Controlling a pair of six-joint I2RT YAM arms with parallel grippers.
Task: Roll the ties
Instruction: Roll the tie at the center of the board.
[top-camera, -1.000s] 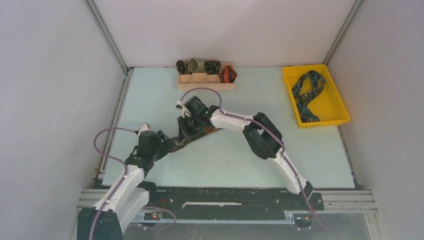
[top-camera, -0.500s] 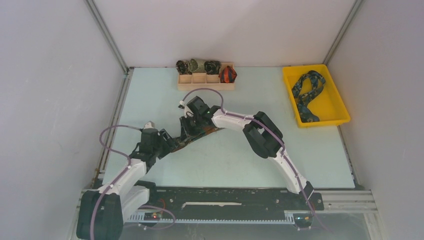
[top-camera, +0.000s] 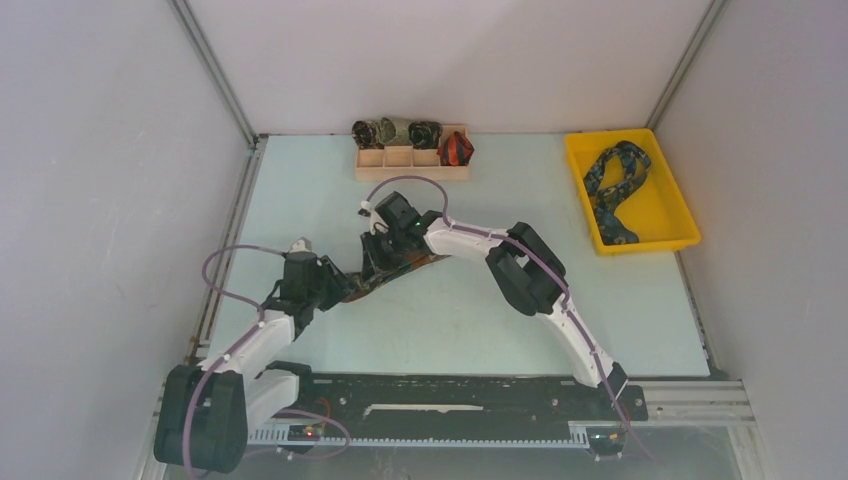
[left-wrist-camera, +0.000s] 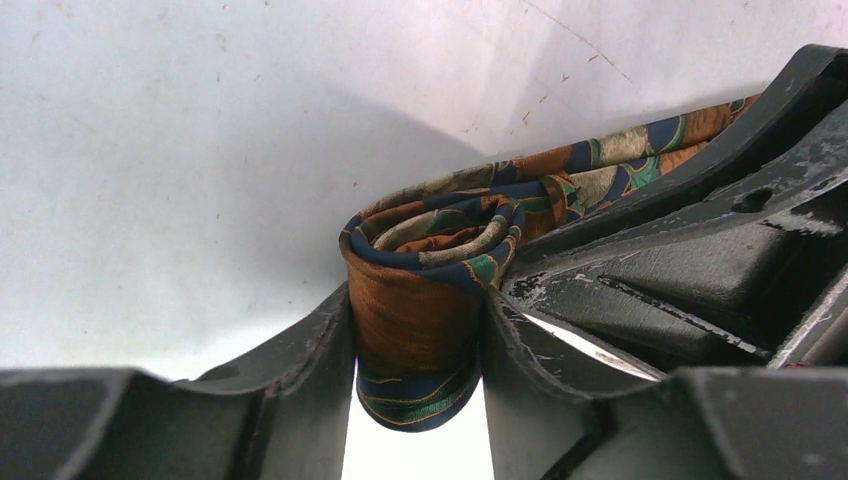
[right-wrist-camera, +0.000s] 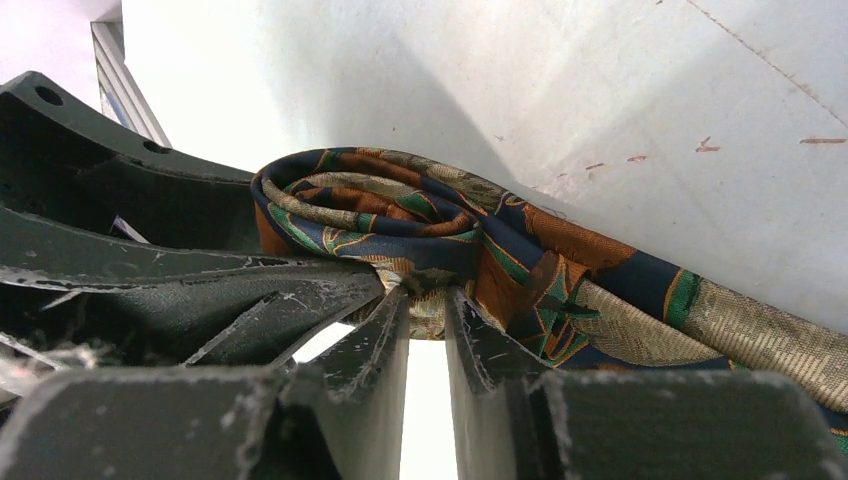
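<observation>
Top external view: the brown-orange-green tie (top-camera: 425, 264) lies on the counter (top-camera: 480, 330), toward nine o'clock from its middle, stretched between both arms.

Left wrist view: the left end effector (left-wrist-camera: 418, 300) squeezes the tie's rolled end, likely to stop it unwinding.

Right wrist view: the right end effector (right-wrist-camera: 425, 300) pinches the fabric just beside the roll, probably keeping tension.

No readable writing anywhere.

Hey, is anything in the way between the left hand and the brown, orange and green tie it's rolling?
Nothing visible. The left hand clamps directly on the rolled end of the brown, orange and green printed fabric necktie; the right hand pinches it alongside.
</observation>
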